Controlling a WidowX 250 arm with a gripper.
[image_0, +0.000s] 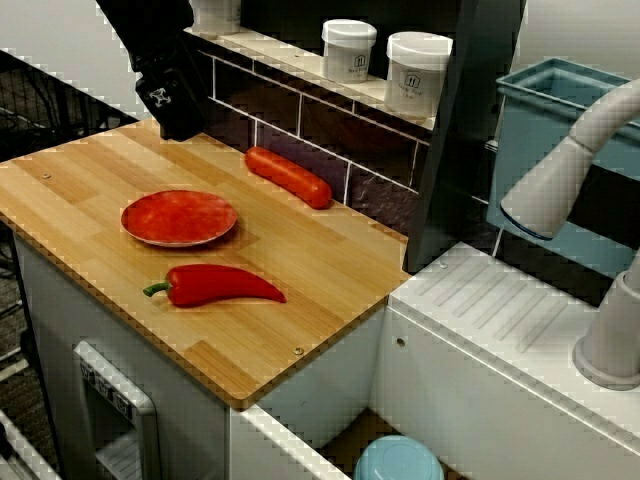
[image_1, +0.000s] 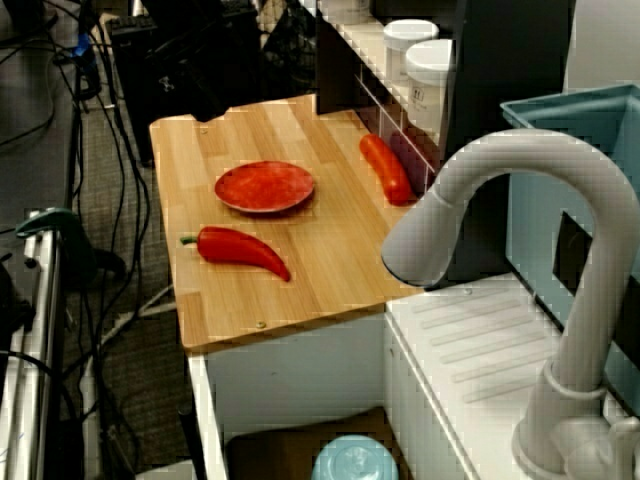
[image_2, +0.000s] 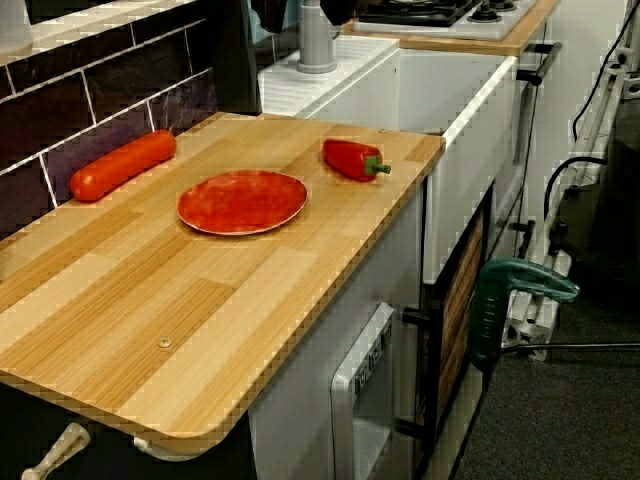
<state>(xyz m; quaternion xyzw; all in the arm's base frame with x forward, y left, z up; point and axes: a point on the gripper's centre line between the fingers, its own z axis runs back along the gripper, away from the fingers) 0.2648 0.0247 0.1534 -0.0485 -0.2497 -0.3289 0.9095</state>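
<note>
Black pincer over wooden counter back corner (cannot tell how open), red plate nearby

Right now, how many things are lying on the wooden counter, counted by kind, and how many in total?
On the wooden counter:
red plate: 1
red pepper: 1
orange-red sausage: 1
Total: 3
</note>
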